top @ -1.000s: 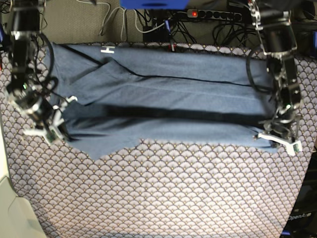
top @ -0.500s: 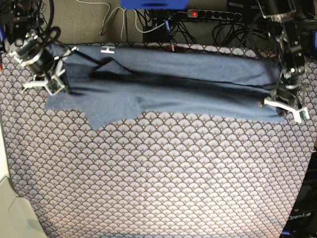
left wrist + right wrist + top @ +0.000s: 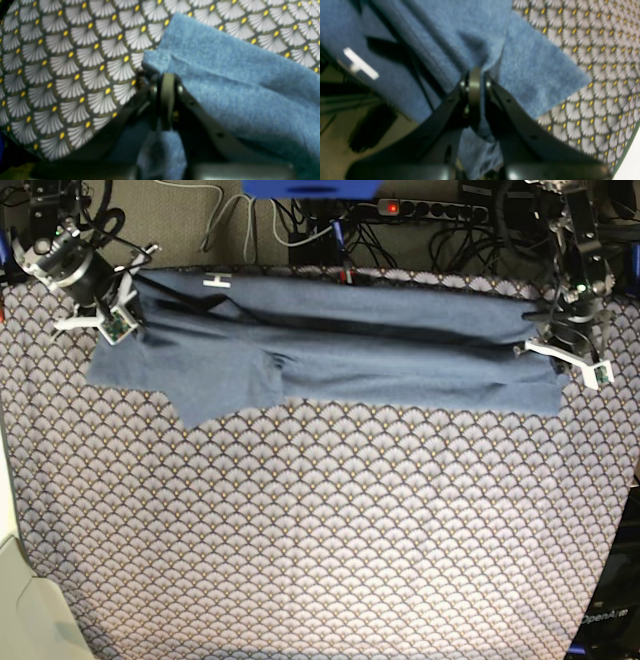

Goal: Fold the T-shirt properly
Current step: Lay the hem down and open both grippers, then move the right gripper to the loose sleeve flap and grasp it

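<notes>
A large slate-blue heathered cotton T-shirt (image 3: 340,355) lies folded into a long band across the far part of the table, on the grey scallop-patterned tablecloth (image 3: 330,540), with one sleeve (image 3: 190,385) jutting toward the near side at the base view's left. The right end effector (image 3: 105,315) sits at the band's far-left corner and the left end effector (image 3: 570,355) at its right end, each pinching the cloth's edge. Behind the table, a black power strip (image 3: 430,210) and loose cables (image 3: 250,220) lie on the floor.
</notes>
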